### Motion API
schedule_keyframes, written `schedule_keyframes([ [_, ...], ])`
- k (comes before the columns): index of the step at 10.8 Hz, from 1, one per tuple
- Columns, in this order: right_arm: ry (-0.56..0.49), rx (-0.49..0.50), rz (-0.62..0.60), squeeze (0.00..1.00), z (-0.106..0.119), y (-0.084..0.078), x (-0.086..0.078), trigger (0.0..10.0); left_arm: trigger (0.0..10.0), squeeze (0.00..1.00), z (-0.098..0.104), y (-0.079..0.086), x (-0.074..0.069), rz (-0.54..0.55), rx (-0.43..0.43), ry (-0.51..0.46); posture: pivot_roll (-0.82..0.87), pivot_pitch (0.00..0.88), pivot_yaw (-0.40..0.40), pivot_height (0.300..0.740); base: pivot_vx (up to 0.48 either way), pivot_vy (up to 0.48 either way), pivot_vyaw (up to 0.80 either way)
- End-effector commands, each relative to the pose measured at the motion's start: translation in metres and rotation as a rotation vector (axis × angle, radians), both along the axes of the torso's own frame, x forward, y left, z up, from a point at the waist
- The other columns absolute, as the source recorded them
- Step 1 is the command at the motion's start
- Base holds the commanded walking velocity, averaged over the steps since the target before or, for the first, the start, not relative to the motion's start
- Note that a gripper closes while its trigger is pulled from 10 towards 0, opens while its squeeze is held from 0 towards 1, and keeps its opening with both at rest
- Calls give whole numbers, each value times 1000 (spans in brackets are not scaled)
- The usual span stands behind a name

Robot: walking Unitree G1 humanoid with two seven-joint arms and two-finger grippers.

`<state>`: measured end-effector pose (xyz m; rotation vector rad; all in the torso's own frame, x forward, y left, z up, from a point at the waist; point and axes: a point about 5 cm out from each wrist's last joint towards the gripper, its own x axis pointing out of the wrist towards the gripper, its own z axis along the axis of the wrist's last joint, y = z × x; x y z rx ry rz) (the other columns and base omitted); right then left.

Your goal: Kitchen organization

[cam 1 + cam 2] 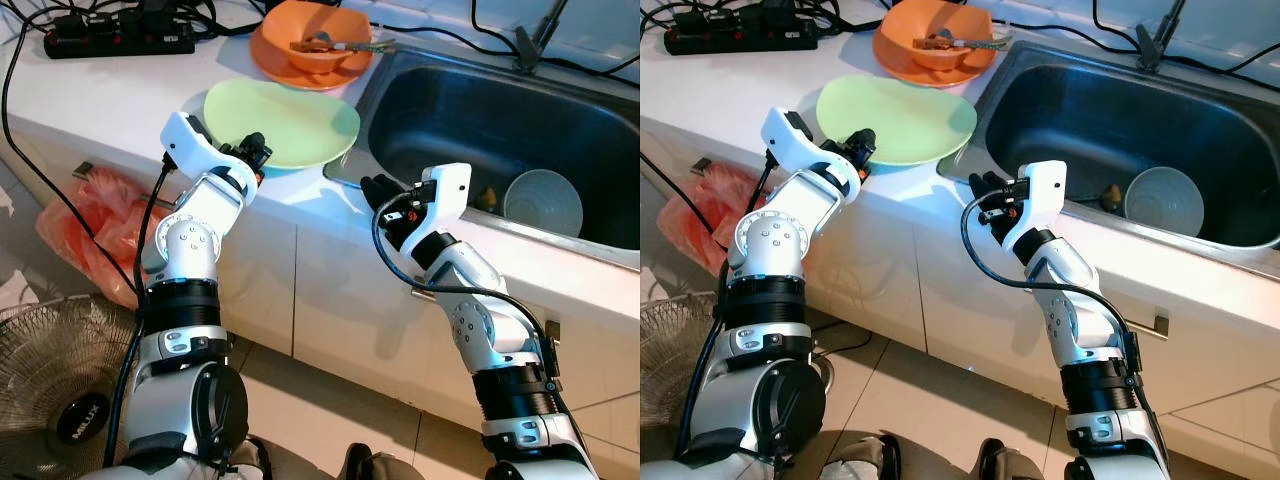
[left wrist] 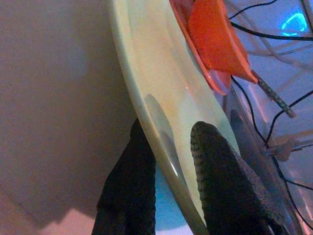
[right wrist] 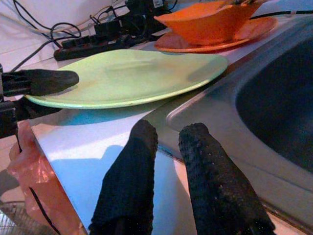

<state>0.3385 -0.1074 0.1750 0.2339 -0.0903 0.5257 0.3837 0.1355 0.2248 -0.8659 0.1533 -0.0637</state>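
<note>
Left pincer (image 1: pixel 862 146) at green plate (image 1: pixel 902 118) rim, beside sink (image 1: pixel 1060 105).
</note>
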Motion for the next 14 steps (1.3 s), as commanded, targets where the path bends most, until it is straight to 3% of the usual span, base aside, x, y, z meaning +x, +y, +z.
schedule_keyframes([
  [1, 9, -1, -12, 0, -1, -3, 0, 10000, 0, 0, 5, -5, -2, -13, 17, -19, 24, 154, -31, 740, 0, 0, 0],
  [6, 10, -10, -2, 0, -1, -2, 1, 10000, 0, 0, 3, -21, -13, -43, 2, 5, 28, 156, -35, 740, 0, 0, 0],
  [7, 10, -11, -1, 0, -1, -2, 1, 10000, 2941, 0, 3, -23, -16, -45, 14, 12, 31, 158, -38, 740, 0, 0, 0],
  [8, 12, -14, 3, 0, -2, -2, 1, 10000, 10000, 0, 1, -27, -22, -50, 17, 21, 35, 158, -42, 740, 0, 0, 0],
  [9, 15, -16, 4, 0, -3, -2, 1, 10000, 10000, 0, 0, -33, -25, -66, 40, 14, 38, 157, -44, 740, 0, 0, 0],
  [12, 11, -13, -13, 0, -2, -5, 2, 10000, 10000, 0, 23, -40, -31, -71, 240, -228, 30, 155, -44, 740, 0, 0, 0],
  [14, -9, -3, -46, 0, 4, -9, 5, 10000, 10000, 0, 36, -41, -35, -60, 271, -331, 31, 152, -44, 740, 0, 0, 0],
])
